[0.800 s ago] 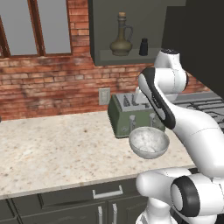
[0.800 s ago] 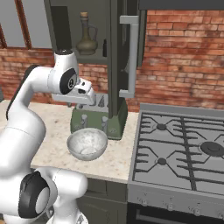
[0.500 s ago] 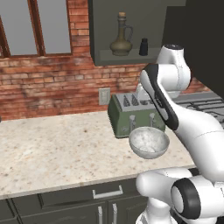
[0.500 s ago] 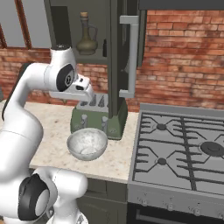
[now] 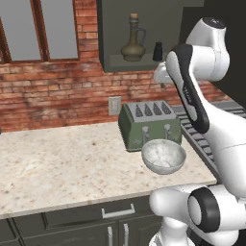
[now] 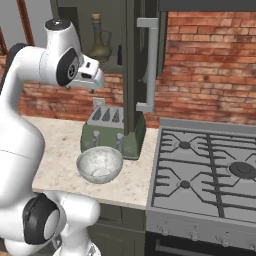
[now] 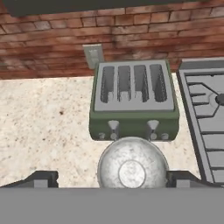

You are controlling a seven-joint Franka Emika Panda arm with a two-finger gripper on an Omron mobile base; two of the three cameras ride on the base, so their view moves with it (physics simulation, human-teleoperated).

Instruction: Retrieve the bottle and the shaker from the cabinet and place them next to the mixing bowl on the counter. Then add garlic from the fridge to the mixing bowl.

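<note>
Red brick wall [image 5: 57, 91] runs behind everything, with a window [image 5: 38, 29] at the upper left of the left base view and a pale wall socket [image 7: 93, 54] set into it just behind the toaster. Below the wall stretches the counter [image 5: 57, 168], beige and speckled, ending at its right against the grey gas hob [image 6: 210, 170]. Under its edge sit dark drawer-fronted units [image 5: 72, 223] with silver handles.

Up on the wall hangs the cabinet [image 5: 115, 48], dark grey-green, with its door [image 6: 142, 60] swung open and a long grey bar handle on it. On the shelf stands the bottle [image 5: 133, 44], olive-brown with a cork stopper, upright, and just to its right the small black shaker [image 5: 157, 51], also upright and apart from the bottle.

On the counter below, the green four-slot toaster [image 7: 133, 100] stands against the wall, and directly in front of it, close to it, sits the mixing bowl [image 7: 132, 168], round and pale grey, near the counter's front edge.

The white arm is raised, its hand at about the height of the cabinet's shelf and to the right of the shaker in the left base view. The gripper [image 7: 112, 178] points down over the bowl and toaster; its jaws stand wide apart and hold nothing, the dark fingertips [image 7: 41, 178] showing far out at either side of the hand view.
</note>
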